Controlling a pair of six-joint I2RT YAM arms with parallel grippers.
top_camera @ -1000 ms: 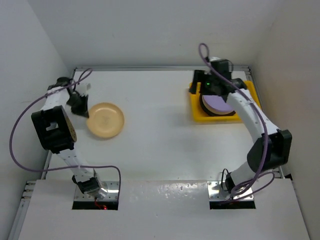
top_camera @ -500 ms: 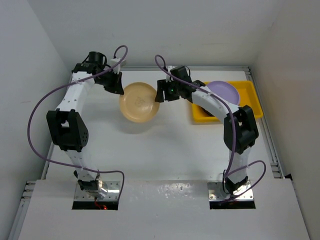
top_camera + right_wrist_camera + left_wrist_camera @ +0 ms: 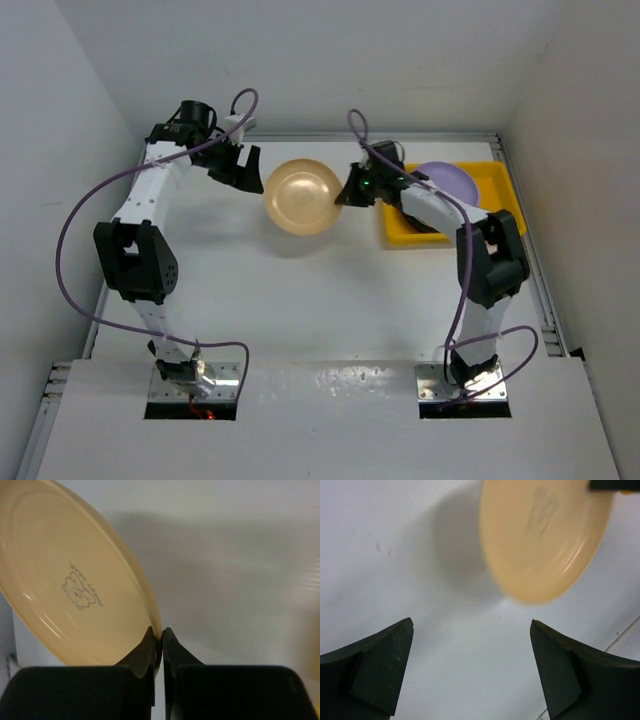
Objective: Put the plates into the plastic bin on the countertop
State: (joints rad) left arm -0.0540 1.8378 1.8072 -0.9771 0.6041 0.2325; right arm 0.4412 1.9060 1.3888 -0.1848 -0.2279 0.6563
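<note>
Shifted rightward since earlier frame: 1 tan-yellow plate (image 3: 300,197), upper centre, rim pinched by closed right gripper (image 3: 347,192); left gripper (image 3: 252,170) spread wide, empty.

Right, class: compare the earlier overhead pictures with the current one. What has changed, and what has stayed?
The tan plate travelled right from the left side toward the yellow bin. The left tool let it go; the right tool left the bin and shut on its rim. The bin stayed put, the lilac plate still in it.
</note>
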